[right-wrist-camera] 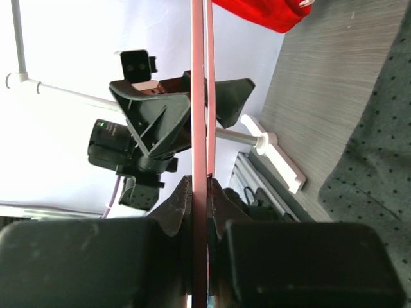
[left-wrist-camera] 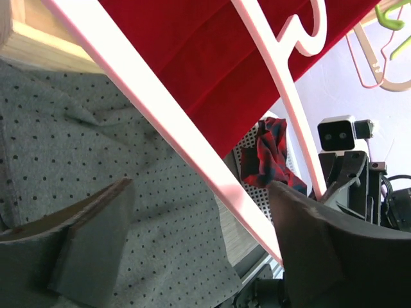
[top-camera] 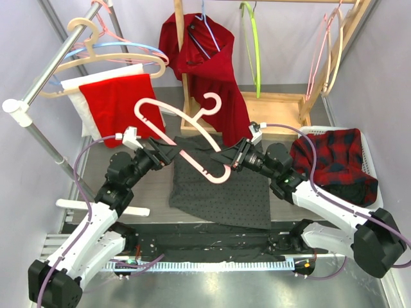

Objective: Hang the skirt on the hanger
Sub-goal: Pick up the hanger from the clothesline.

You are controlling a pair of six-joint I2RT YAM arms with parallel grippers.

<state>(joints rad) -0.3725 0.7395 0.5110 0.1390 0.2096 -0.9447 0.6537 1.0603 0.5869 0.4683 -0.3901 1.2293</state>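
Note:
A dark grey dotted skirt (top-camera: 221, 192) lies flat on the table between the arms. Above it, a pink hanger (top-camera: 204, 131) hangs tilted in the air. My right gripper (top-camera: 221, 158) is shut on the hanger's lower end; in the right wrist view its jaws (right-wrist-camera: 207, 186) pinch the thin pink bar (right-wrist-camera: 199, 77). My left gripper (top-camera: 172, 151) is open, its fingers straddling the hanger's lower bar. In the left wrist view the bar (left-wrist-camera: 160, 122) crosses between the spread fingers (left-wrist-camera: 199, 192), close to the right one, with the skirt (left-wrist-camera: 96, 141) below.
A wooden rack (top-camera: 276, 109) behind carries a dark red garment (top-camera: 205, 64) and a green hanger (top-camera: 253, 45). A metal rail on the left holds hangers (top-camera: 96, 51) and red and white cloths (top-camera: 119, 96). A white basket (top-camera: 369, 160) with plaid fabric sits on the right.

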